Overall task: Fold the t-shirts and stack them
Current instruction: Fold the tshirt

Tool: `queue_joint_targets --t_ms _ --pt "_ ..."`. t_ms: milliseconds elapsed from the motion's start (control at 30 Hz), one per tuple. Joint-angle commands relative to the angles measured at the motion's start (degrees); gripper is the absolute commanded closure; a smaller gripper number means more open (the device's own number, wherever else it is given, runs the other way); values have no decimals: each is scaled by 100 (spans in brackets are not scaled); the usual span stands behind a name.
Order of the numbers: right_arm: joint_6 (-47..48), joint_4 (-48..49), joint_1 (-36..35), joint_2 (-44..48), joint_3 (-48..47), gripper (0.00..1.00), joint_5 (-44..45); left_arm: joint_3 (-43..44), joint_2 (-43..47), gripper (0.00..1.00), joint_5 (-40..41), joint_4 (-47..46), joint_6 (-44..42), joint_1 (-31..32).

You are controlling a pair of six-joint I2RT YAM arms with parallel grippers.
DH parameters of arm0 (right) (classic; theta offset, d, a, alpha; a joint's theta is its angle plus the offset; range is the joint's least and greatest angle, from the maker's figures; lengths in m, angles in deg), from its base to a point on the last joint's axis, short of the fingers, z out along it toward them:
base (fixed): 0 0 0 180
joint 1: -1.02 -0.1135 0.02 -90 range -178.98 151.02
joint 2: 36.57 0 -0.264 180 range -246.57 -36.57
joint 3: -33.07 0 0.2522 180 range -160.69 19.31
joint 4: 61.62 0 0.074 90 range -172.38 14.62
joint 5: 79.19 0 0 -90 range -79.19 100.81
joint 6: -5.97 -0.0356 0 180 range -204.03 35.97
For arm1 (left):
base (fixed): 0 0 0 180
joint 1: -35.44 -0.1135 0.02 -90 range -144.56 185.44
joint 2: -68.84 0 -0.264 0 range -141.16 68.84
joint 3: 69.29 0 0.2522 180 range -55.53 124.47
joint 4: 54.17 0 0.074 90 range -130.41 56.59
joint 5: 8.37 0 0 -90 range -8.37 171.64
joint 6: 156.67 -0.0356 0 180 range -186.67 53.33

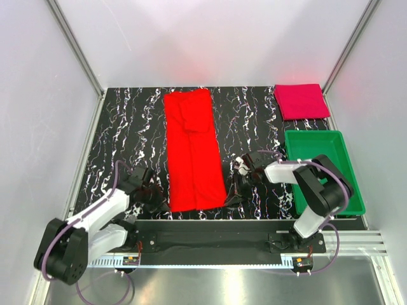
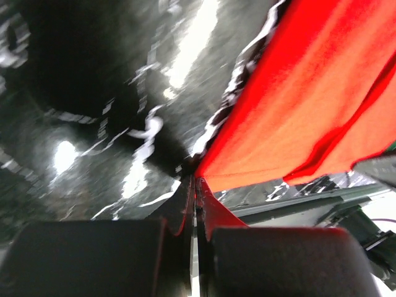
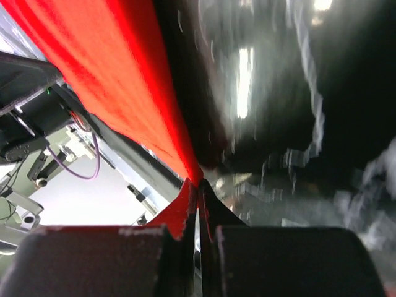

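black marbled table (image 1: 127, 127); bright red shirt (image 1: 191, 152) lying as a long strip down its middle; green tray (image 1: 313, 143) at the right edge; crimson shirt (image 1: 301, 100) folded square in the far right corner, beyond the tray. left claw (image 2: 195, 185) clenched on the red shirt's near left corner, right claw (image 3: 198, 185) on its near right corner.

Blocky black fingers (image 2: 86, 260) (matte, square-shouldered) narrowing to thin tips; rearward of them, white shells over black joints on the left arm (image 1: 95, 219) and right arm (image 1: 315, 190); further back still, thin purple cable (image 1: 115, 171) trailing toward the black mounting bar (image 1: 210, 240).
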Motion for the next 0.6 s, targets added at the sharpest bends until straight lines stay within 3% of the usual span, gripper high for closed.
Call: queue_joint_targets --t_ms 0,167,367,567 --pt "-440 61 -225 672 270 100 178 -27 454 100 304 529 39 26" --pt "-1177 245 -911 1217 525 100 486 131 1201 100 348 1056 83 34" --pt "-1767 509 -1008 1753 859 100 636 149 1650 100 111 1329 30 34" --pt "-1944 413 -1000 2149 755 100 706 745 1845 100 312 1646 -207 26"
